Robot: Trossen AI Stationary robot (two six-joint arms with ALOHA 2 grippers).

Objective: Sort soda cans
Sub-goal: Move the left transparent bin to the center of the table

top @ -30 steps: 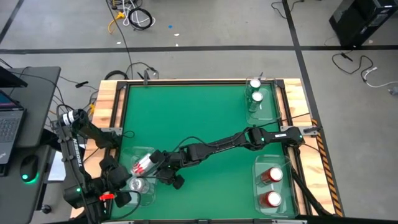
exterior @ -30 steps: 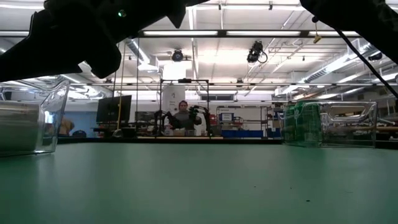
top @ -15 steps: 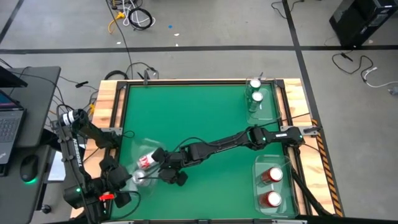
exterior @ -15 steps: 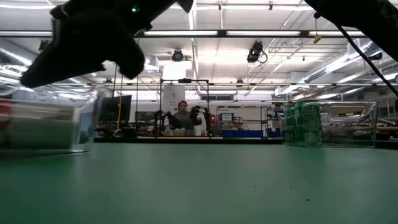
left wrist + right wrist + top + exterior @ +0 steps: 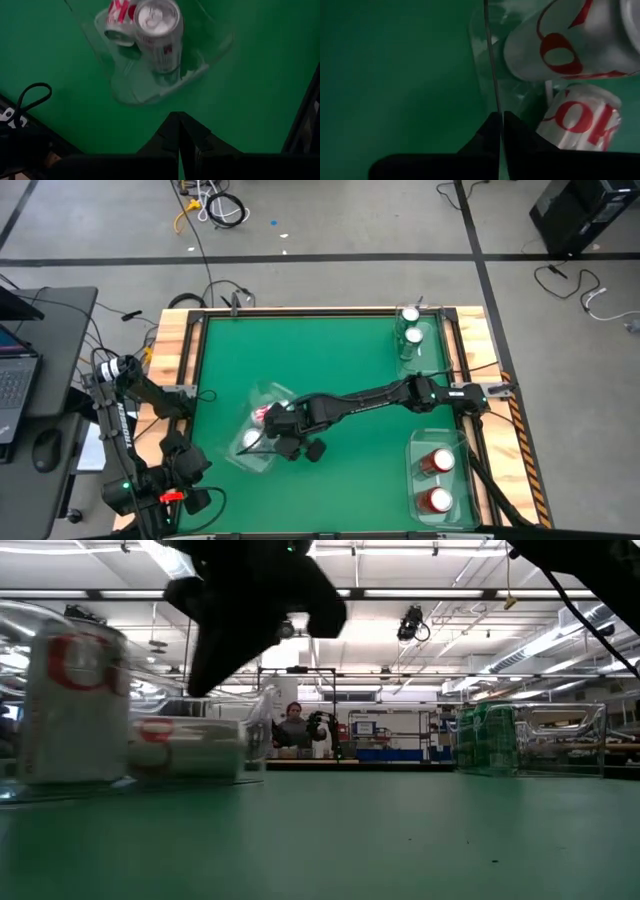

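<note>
From my station I note the right gripper reaching across the green table, its fingers pinched closed on the thin wall of a clear tray; the right wrist view shows that wall edge clamped between the two dark fingers. The tray sits left of centre on the table and holds two silver-grey cans. One stands upright, the other lies on its side against it. Both carry red lettering; in the right wrist view I read only fragments, a looping red script and what looks like "OK", not enough to confirm a brand.

Two green cans stand in a tray at the far right corner, and two red cans in a tray at the near right corner. No writing is legible on either pair.

The left gripper hangs near the table's near left corner, fingers pressed together and holding nothing.
</note>
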